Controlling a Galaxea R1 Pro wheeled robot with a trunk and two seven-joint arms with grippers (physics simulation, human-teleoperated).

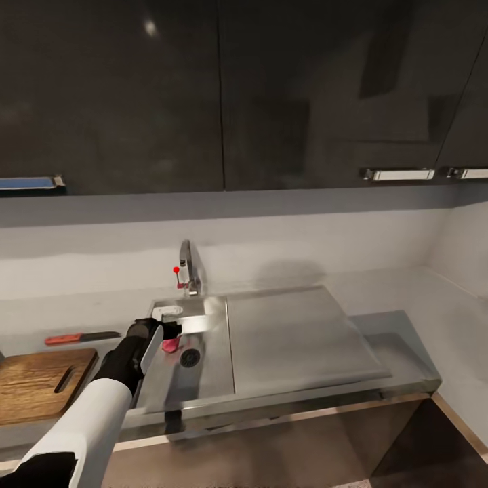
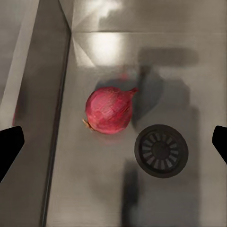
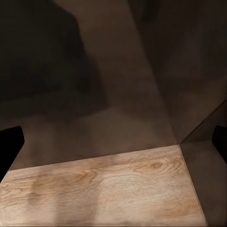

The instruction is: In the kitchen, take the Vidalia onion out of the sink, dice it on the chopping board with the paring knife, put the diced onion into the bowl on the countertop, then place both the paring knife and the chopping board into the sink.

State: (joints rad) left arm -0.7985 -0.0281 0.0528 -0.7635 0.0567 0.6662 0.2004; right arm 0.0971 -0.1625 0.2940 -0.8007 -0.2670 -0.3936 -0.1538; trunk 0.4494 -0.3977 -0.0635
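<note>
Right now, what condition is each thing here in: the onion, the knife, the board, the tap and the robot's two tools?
Vidalia onion: whole, uncut, lying on the sink floor beside the drain.
Paring knife: flat on the countertop, untouched.
Chopping board: flat on the countertop, bare.
Tap: no water running.
Left tool: open, above the onion, not gripping.
Right tool: open, holding nothing.

chopping board (image 1: 42, 383) — cut off, left edge

Domestic kitchen: dark glossy wall cabinets (image 1: 224, 95) over a smooth grey countertop (image 1: 379, 285), with a rectangular grey metal sink (image 1: 203, 376) and angular chrome tap (image 1: 188, 266).
</note>
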